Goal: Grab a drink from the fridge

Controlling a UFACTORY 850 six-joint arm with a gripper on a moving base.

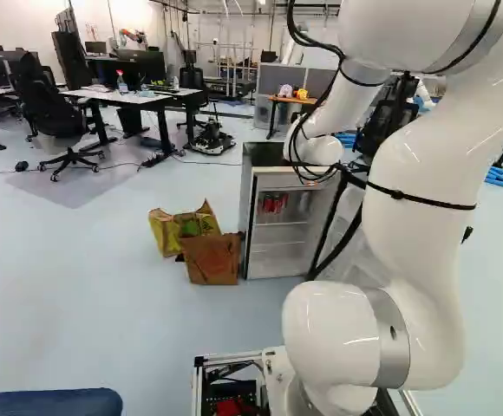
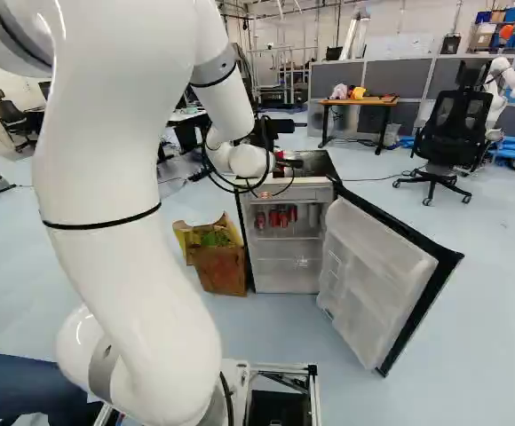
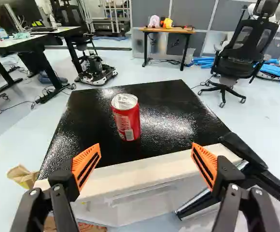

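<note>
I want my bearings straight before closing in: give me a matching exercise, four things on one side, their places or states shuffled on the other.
1. Red metal drink can
2. Door with white inner side and black edge
3. Brown paper bag
4. Black two-fingered gripper with orange pads

A. On the pale floor, beside the small fridge
B. Open, holding nothing
C. Upright on the glossy black fridge top
D. Swung wide open

Pairs: 1-C, 2-D, 3-A, 4-B

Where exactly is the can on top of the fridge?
Wrist view: the red can stands upright near the middle of the black fridge top, ahead of the gripper, not between its open jaws.
</note>
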